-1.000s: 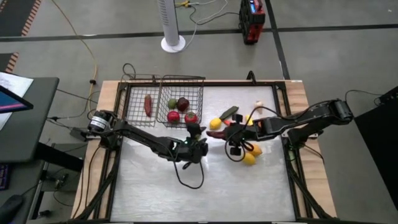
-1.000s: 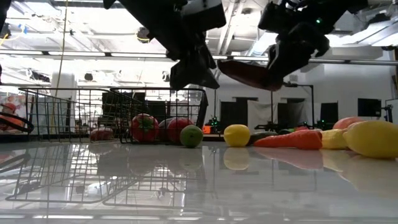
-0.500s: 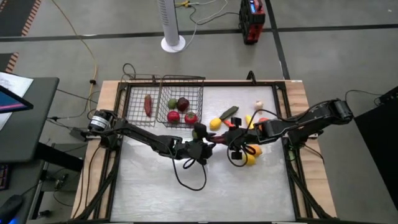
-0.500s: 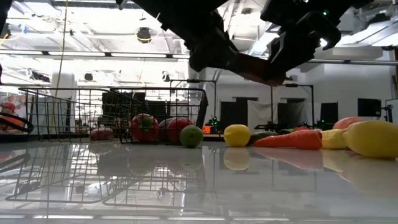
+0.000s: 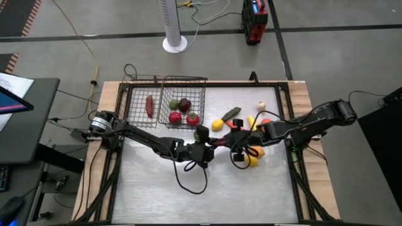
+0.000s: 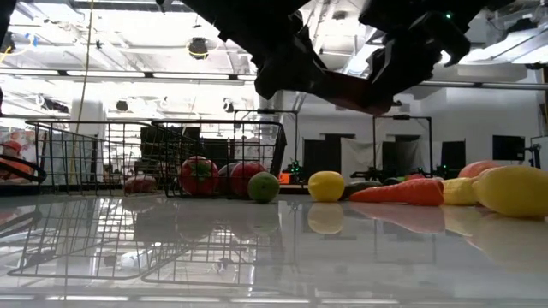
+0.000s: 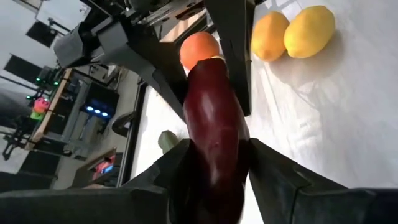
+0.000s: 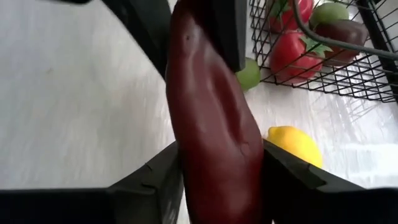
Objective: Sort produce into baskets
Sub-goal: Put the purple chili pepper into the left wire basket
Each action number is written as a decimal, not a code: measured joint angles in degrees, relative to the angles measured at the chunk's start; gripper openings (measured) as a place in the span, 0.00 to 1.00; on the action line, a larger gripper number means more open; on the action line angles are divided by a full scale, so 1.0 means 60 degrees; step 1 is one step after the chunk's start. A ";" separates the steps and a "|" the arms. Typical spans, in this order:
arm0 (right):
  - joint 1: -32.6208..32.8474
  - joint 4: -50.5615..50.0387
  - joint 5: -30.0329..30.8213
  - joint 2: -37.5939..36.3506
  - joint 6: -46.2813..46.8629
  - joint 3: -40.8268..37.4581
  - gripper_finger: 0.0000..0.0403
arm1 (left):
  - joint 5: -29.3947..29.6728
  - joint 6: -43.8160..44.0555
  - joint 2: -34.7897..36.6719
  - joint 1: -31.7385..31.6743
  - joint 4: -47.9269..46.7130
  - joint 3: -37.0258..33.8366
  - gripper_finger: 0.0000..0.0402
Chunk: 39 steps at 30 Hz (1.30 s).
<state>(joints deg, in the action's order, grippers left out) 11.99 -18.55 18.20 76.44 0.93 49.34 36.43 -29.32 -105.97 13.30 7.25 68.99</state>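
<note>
The long dark red vegetable is hanging in the air above the middle of the bench, just right of the baskets, and both arms are meeting on it. The left end effector is clamping one end between its fingers, and the right end effector is clamping the other end. It looks smooth, stiff and light, probably a little slippery, so I think a hold across the thick middle is safer than at the tapered tip. Both arms are slanting down from above, with the fingers held well clear of the bench, the left one from the left side, the right one from the right.
</note>
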 joint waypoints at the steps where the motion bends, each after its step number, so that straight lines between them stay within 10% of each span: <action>1: -0.0004 0.0091 -0.0004 0.0000 0.0046 0.0000 0.55 | 0.0013 -0.0002 0.0000 -0.0003 0.0030 -0.0003 0.32; 21: 0.0103 -0.1240 -0.0365 -0.1942 -0.0014 0.1483 0.76 | -0.0254 0.1482 0.0711 -0.0332 -0.1592 -0.0391 0.31; 39: 0.0120 0.0077 0.2205 -0.5344 0.2047 -0.1835 0.76 | 0.0663 0.5796 0.6539 -0.3098 -0.5386 -0.2768 0.31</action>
<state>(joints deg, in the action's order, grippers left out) 12.71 -18.09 31.43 44.38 13.21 38.33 40.41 5.45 -66.74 -5.29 -25.07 52.38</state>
